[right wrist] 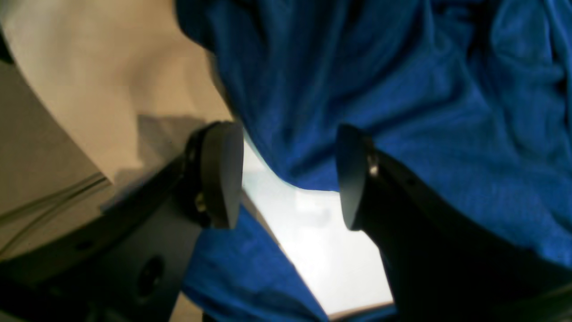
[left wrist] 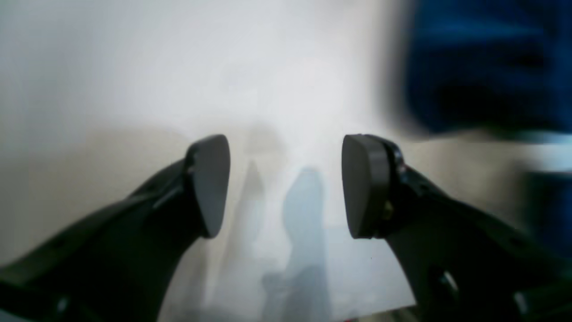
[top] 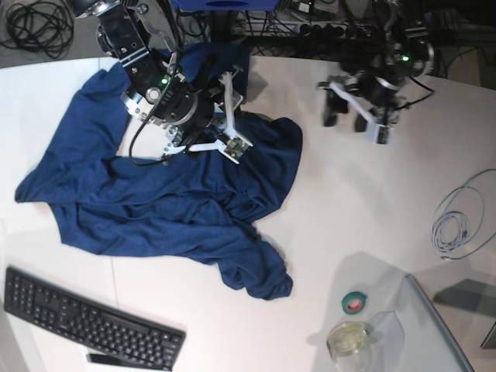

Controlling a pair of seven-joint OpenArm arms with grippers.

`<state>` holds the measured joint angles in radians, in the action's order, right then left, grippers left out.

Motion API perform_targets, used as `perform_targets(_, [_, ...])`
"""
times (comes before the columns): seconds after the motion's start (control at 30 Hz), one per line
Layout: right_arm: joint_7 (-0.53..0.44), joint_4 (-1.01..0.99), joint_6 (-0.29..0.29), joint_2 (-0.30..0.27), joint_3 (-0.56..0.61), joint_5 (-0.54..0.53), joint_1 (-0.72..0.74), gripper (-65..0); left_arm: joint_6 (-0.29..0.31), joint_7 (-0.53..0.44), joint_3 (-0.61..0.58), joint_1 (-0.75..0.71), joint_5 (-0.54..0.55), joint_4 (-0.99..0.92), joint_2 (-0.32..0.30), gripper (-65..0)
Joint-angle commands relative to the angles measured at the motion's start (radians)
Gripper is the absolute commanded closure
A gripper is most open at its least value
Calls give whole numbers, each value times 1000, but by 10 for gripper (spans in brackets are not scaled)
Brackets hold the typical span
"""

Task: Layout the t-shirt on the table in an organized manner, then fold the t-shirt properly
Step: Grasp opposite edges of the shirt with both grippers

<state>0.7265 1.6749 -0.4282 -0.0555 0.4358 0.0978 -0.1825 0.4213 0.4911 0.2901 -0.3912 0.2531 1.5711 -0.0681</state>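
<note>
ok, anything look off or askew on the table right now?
Yes: the t-shirt is not laid flat. It lies crumpled on the table, with a twisted bunch at its lower corner and an edge beneath the right gripper, whose jaws stand apart. The left gripper is open over bare tabletop.

Left wrist view heavily blurred, washed-out table (left wrist: 134,67); right wrist sharper, glare below t-shirt (right wrist: 402,89); base view evenly lit, crisp.
</note>
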Motion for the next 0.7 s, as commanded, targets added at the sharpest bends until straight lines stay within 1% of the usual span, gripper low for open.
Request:
perform_targets(0.0, [-21, 23, 1, 6, -24, -8, 4, -312, -6, -12, 5, -2, 48, 21, -3, -385])
perform_targets(0.13, [-23, 66, 1, -4, -168, -10, -38, -312, -6, -10, -2, 4, 341, -1, -9, -387])
perform_targets(0.2, [-23, 75, 1, -5, -225, -10, -51, -312, -6, -10, -13, 5, 449, -18, -28, -388])
perform_targets(0.23, [-23, 75, -1, -7, -251, -10, -58, -312, -6, -10, -42, 5, 493, -24, -40, -406])
perform_targets(0.27, [-25, 75, -2, -7, -274, -10, -59, -312, -6, -10, -78, 5, 526, -27, -58, -439])
perform_targets(0.33, [-48, 75, -2, -7, -315, -10, -78, -312, -6, -15, -154, 22, 569, -33, -83, -520])
perform_targets(0.37, [-64, 75, -2, -7, -329, -10, -84, -312, -6, -15, -185, 36, 573, -45, -86, -546])
perform_targets(0.4, [-81, 75, -2, -7, -341, -10, -93, -312, -6, -15, -208, 51, 573, -68, -86, -558])
perform_targets(0.47, [-98, 75, -2, -7, -361, -10, -102, -312, -6, -16, -233, 84, 575, -127, -82, -555])
perform_targets(0.53, [-100, 75, -2, -8, -389, -10, -110, -312, -6, -16, -237, 100, 575, -163, -63, -555])
perform_targets(0.6, [-103, 74, -2, -25, -415, -10, -114, -312, -6, -16, -236, 105, 572, -186, -51, -555])
perform_targets(0.67, [-103, 72, -2, -30, -437, -11, -114, -312, -6, -16, -236, 105, 572, -199, -48, -555])
